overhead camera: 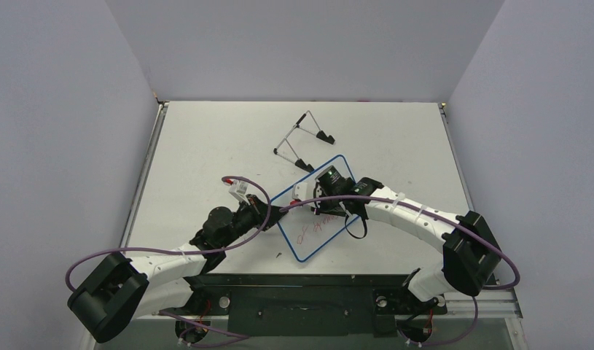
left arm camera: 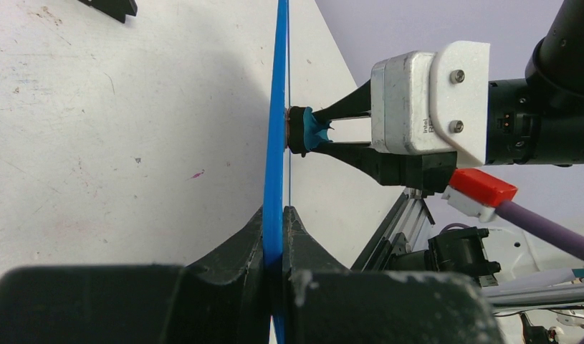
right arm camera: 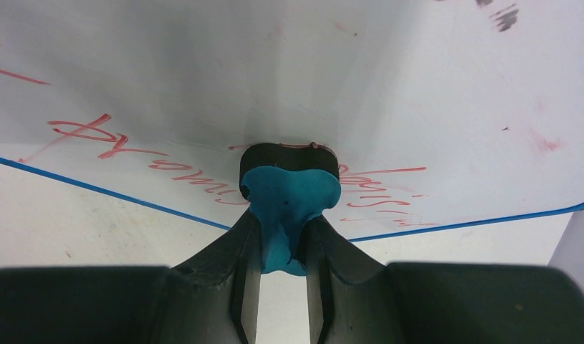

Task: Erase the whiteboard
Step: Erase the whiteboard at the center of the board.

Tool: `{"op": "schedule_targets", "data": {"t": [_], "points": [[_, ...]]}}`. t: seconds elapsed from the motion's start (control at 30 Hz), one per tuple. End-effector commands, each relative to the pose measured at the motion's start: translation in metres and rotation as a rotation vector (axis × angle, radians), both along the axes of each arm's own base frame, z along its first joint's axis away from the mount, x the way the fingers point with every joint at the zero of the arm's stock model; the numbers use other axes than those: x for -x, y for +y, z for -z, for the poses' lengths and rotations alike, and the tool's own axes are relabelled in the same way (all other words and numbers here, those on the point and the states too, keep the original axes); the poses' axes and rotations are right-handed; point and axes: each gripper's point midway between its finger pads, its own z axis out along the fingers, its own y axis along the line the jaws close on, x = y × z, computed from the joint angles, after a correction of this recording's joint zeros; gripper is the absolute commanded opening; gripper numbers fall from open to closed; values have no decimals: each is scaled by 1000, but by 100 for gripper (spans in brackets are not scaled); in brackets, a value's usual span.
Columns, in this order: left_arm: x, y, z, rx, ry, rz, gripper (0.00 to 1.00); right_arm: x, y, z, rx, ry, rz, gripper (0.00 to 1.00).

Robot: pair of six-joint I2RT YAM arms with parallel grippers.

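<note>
The whiteboard (overhead camera: pixel 313 235) has a thin blue rim and red handwriting, and lies tilted near the table's middle. In the left wrist view it stands edge-on as a blue strip (left arm camera: pixel 276 143). My left gripper (overhead camera: pixel 280 209) (left arm camera: pixel 281 215) is shut on its left edge. My right gripper (overhead camera: pixel 319 202) (right arm camera: pixel 285 226) is shut on a small blue eraser (right arm camera: pixel 289 192) (left arm camera: pixel 315 133). The eraser's dark pad presses flat against the board's face (right arm camera: pixel 432 86), in the middle of the red writing (right arm camera: pixel 95 136). More red marks run on both sides of the eraser.
A thin wire easel stand (overhead camera: pixel 302 142) with black feet lies on the table just behind the whiteboard. Grey walls close in the table on the left, right and back. A black mounting rail (overhead camera: pixel 301 281) runs along the near edge between the arm bases.
</note>
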Motion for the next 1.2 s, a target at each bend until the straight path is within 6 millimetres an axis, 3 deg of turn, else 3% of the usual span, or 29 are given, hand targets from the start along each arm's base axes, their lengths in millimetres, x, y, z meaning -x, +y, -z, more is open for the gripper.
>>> {"op": "schedule_targets", "data": {"t": [0.0, 0.1, 0.33, 0.5, 0.6, 0.9, 1.07, 1.13, 1.17], "points": [[7, -12, -38, 68, -109, 73, 0, -16, -5, -1, 43, -86, 71, 0], [7, -10, -37, 66, -109, 67, 0, -25, -7, -7, 20, -118, 124, 0], [7, -12, -38, 65, -110, 74, 0, 26, 8, 12, 58, 45, -152, 0], [7, -11, -39, 64, -114, 71, 0, 37, 9, 18, 102, 74, -221, 0], [7, -10, -38, 62, -113, 71, 0, 28, 11, 15, 89, 36, -179, 0], [6, -13, -39, 62, -113, 81, 0, -46, -17, -30, -46, -264, 250, 0], [6, -16, -39, 64, -112, 93, 0, -45, -17, -25, -34, -247, 242, 0], [6, -16, -40, 64, -112, 93, 0, -30, -8, -17, -24, -173, 141, 0], [6, -16, -39, 63, -112, 93, 0, -13, -2, -9, -22, -97, 68, 0]]}}
